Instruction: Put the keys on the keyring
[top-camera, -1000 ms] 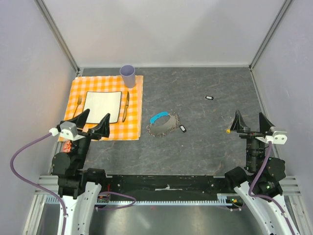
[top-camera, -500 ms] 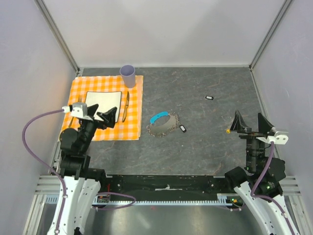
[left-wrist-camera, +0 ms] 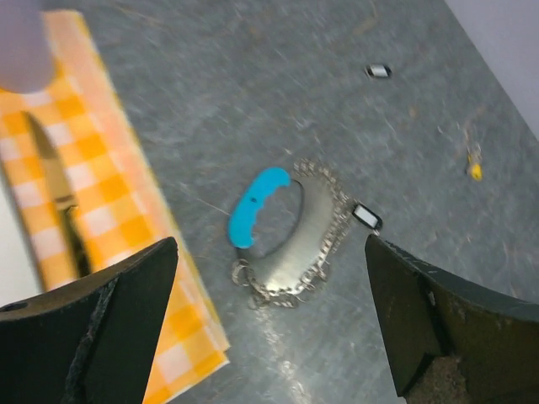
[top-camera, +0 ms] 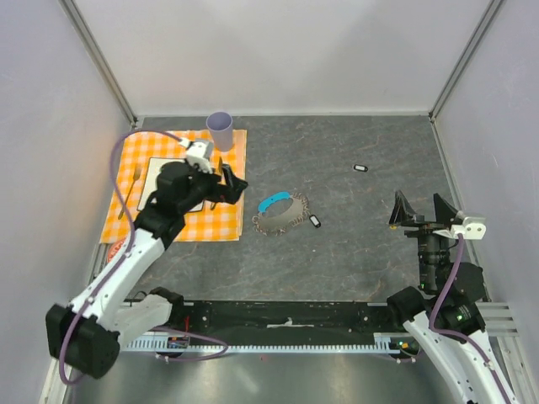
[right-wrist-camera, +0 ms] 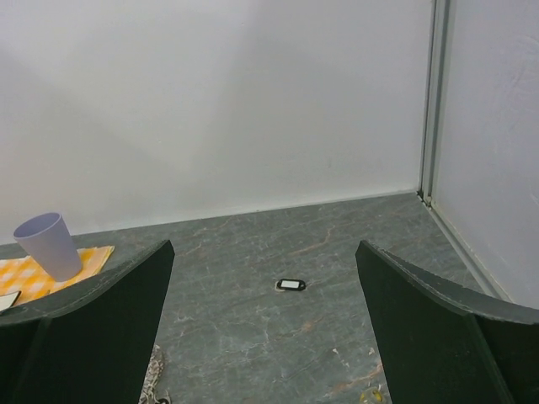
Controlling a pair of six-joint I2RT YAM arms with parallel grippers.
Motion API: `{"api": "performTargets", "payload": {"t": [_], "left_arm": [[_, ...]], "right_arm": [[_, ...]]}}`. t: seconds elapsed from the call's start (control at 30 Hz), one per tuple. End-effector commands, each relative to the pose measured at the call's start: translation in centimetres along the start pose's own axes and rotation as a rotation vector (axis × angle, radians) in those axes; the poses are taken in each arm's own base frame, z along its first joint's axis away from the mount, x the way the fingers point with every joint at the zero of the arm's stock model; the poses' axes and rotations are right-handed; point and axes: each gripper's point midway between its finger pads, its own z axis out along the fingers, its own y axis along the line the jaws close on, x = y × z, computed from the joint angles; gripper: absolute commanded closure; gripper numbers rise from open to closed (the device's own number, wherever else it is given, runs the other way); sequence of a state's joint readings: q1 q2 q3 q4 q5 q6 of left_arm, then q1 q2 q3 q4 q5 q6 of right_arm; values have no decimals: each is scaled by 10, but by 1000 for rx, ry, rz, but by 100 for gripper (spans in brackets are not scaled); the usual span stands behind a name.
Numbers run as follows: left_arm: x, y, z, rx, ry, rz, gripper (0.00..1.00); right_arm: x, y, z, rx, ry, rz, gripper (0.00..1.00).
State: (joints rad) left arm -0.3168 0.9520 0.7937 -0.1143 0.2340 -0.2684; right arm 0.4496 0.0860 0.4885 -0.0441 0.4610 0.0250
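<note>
Grey table (top-camera: pixel 354 252), yellow key (left-wrist-camera: pixel 476 171) blurry.

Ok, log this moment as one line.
left gripper: open, facing keyring | right gripper: open, empty | keys: one beside keyring, two apart

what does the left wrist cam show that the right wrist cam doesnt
Only the left wrist view shows the whole keyring with its blue section, the black key beside it, and the knife. Only the right wrist view shows the back wall and the corner post; of the keyring it catches just a sliver at its bottom edge. Both show the far black key, the purple cup and the checked cloth.
</note>
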Motion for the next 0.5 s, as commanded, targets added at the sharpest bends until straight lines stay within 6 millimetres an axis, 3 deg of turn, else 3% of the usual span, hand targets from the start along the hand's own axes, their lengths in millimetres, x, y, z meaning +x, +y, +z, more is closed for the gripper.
{"api": "performTargets", "payload": {"t": [0.0,0.07,0.1,0.2,0.23,0.3,0.33,0.47], "left_arm": [[9,-27,37,17,84,108,1],[11,-41,51,52,111,141,3],[28,-40,66,54,169,147,4],[39,-52,86,77,221,178,7],[57,-54,97,84,275,179,9],[64,-63,107,109,297,202,12],[84,-69,113,123,340,228,14],[120,-77,131,172,433,319,22]], "right_arm": [[-10,1,0,0,-17,30,2],[-9,1,-1,-2,-18,27,2],[-9,2,-1,-4,-19,26,2],[-9,1,-1,-3,-19,23,2],[-9,2,-1,-4,-18,23,2],[-8,2,-1,-7,-18,20,2],[-8,2,-1,-7,-20,18,2],[-9,1,-1,-4,-28,18,2]]}}
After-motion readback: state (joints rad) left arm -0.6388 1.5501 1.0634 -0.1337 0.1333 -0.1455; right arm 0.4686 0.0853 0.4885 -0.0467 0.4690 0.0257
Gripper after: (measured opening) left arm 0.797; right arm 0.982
